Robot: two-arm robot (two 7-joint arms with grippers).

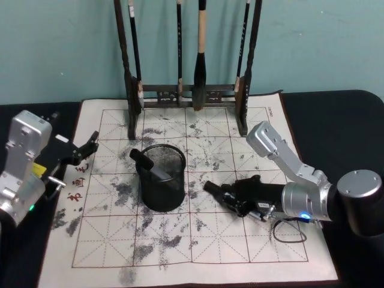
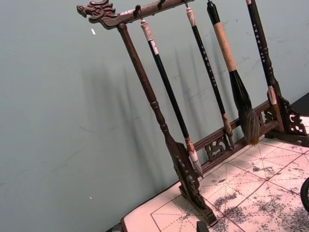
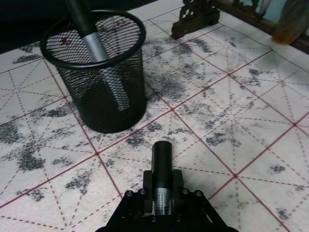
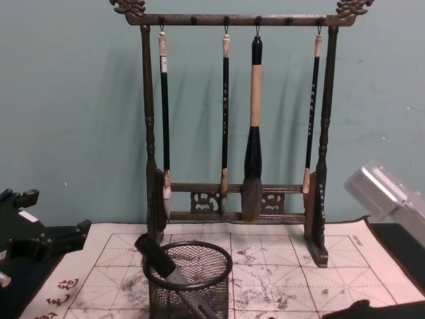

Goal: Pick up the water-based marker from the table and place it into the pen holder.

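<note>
Just right of the pen holder [image 1: 165, 195], low over the table [image 1: 198, 240], the right gripper [image 1: 231, 197] is seen pinching the water-based marker [image 1: 211, 188]. The silver-grey barrel is clamped between the fingers, and the black cap is left sticking out ahead, aimed at the mesh cup. From the right wrist view the grip is confirmed: the right gripper [image 3: 161, 191] is pressed onto the printed barrel. The water-based marker [image 3: 161, 159] is held roughly level, and the pen holder [image 3: 111, 106] is seen near the cap but apart from it. Whether the marker is touching the ink-stained felt cannot be told. Inside the holder a second marker [image 1: 144, 159] is already leaned, cap up, against the rim on the robot's left. Through the mesh the second marker [image 3: 91, 41] is seen slanting down toward the bottom, and from the chest view the second marker [image 4: 156, 256] is shown poking above the rim of the pen holder [image 4: 212, 292]. Behind it, toward the far edge of the table [image 4: 279, 266], the wooden brush rack [image 4: 199, 188] is stood upright with four calligraphy brushes [image 4: 252, 166] hung from its top bar. The brush rack [image 2: 159, 116] is also caught by the left wrist camera. Over at the table's left edge the left gripper [image 1: 90, 144] is parked, well apart from the holder.
</note>
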